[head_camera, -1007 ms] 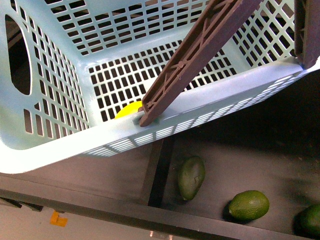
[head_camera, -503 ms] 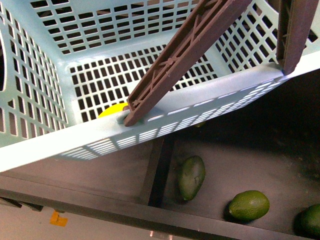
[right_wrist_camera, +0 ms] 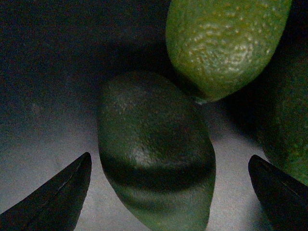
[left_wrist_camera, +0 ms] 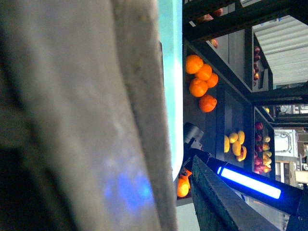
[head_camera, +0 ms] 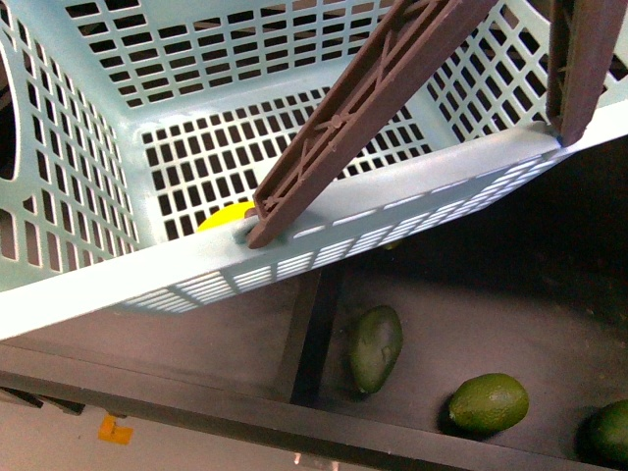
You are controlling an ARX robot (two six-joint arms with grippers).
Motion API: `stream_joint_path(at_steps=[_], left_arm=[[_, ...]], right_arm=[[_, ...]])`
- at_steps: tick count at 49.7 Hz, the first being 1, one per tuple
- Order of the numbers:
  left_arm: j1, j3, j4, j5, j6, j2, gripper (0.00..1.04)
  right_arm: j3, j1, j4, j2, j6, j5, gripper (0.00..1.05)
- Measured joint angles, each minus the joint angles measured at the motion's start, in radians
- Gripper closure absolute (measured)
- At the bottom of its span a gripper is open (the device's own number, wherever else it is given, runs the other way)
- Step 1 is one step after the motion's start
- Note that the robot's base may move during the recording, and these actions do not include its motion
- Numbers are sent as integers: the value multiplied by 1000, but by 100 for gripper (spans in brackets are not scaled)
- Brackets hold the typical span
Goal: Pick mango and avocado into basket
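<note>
Basket: 1 basket (head_camera: 294,250), light teal w/ lattice walls. It fills the upper part of the front view.
Handles: 2 brown handles, left handle (head_camera: 363,118) and right handle (head_camera: 579,64). Both rise from the near rim.
Mango: 1 mango (head_camera: 226,217). It is inside the basket, low by the near wall, just beside the foot of the left handle. I see only a yellow bit of it over the near rim.
Avocados, front view: 3, all on the dark shelf (head_camera: 491,314) below the basket. The darker avocado (head_camera: 376,348) is just beside the divider (head_camera: 309,334). The lighter avocado (head_camera: 489,402) lies to its right. The third avocado (head_camera: 610,430) is cut by the frame edge.
Avocados, right wrist view: 3 also. These are the middle avocado (right_wrist_camera: 154,154), dark; the pale avocado (right_wrist_camera: 226,43), v. close beyond it; and the edge avocado (right_wrist_camera: 288,120), only partly seen.
Right end effector (right_wrist_camera: 168,156): spread wide and holding nothing. 2 dark fingertips (right_wrist_camera: 53,197) show.
Avocado vs. right end effector: the middle avocado lies in the gap betw. my two tips. Neither tip touches it.
Left end effector: I cannot tell wide or narrow, since the left wrist view is mostly a gray blur close to the lens.
Far shelves, left wrist view: 5 oranges (left_wrist_camera: 202,86) in one group, some yellow fruits (left_wrist_camera: 235,144), and red apples (left_wrist_camera: 260,144) too small to count.
</note>
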Motion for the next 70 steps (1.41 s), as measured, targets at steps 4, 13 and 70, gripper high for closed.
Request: stream_joint_path(at_steps=[4, 13, 70], left_arm=[[0, 0, 0, -3, 0, 0, 77], [0, 0, 0, -1, 0, 0, 77], [0, 0, 0, 0, 0, 0, 77]], right_arm=[[24, 5, -3, 16, 9, -2, 9], [105, 40, -31, 71, 31, -2, 9], [-612, 135, 8, -1048, 34, -295, 49]])
